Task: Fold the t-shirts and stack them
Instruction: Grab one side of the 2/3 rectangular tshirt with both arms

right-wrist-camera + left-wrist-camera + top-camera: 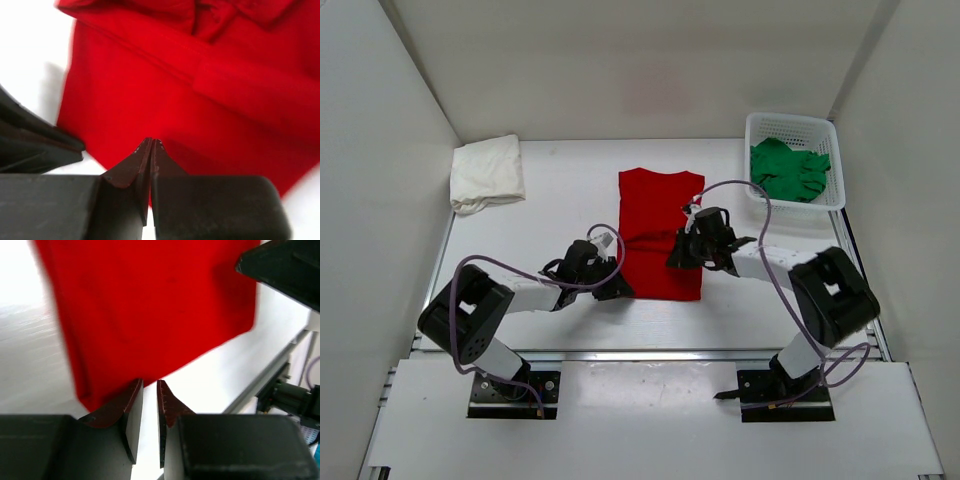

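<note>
A red t-shirt (660, 215) lies flat in the middle of the table, folded into a long strip. My left gripper (618, 290) sits low at its near left corner. In the left wrist view the red t-shirt (150, 305) ends right at the left gripper (150, 382), whose jaws stand a narrow gap apart with only white table between them. My right gripper (675, 258) is over the shirt's right edge. In the right wrist view the right gripper (152, 140) is shut with nothing held, above the red t-shirt (200, 85). The white t-shirt (487, 172) lies folded at the back left. The green t-shirt (788, 168) is bunched in the basket.
A white mesh basket (790, 120) stands at the back right against the wall. White walls close in the table on three sides. The right arm's cable (760, 200) loops over the table beside the red t-shirt.
</note>
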Controlling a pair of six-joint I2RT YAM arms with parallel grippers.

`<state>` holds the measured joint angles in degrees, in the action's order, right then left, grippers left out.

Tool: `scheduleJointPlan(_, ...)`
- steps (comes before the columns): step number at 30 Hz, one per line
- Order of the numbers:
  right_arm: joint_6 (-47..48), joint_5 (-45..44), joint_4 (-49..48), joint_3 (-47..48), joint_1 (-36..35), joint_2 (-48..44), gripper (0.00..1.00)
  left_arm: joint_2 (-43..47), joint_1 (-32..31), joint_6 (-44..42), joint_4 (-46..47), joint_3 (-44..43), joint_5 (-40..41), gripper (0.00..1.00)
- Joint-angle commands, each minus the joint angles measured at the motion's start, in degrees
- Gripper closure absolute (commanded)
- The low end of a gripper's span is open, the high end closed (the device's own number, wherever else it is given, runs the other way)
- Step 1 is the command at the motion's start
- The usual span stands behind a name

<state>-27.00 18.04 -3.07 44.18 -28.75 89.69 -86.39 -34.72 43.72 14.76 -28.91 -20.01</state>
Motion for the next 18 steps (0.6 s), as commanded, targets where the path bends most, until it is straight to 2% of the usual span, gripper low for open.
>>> scheduleJointPlan(1,2.22,-1.52,-0.46,6.15,-0.86,6.0,1.0,-1.32,0.35,-0.83,1.41,0.34,-0.3,0.71)
scheduleJointPlan(9,4.06,-5.38,-0.44,12.76,0.97,14.53,1.0,-1.59,1.58,-0.83,2.82,3.77,-0.99,0.72)
scheduleJointPlan(13,5.82,-10.48,0.26,20.83,3.61,20.07,0.99,-1.07,2.02,-0.66,2.64,3.94,-1.52,0.72)
scheduleJointPlan(18,3.54,-6.71,-0.71,28.14,6.69,20.01,1.0,2.62,2.29,-1.36,-0.78,2.54,-1.17,0.7)
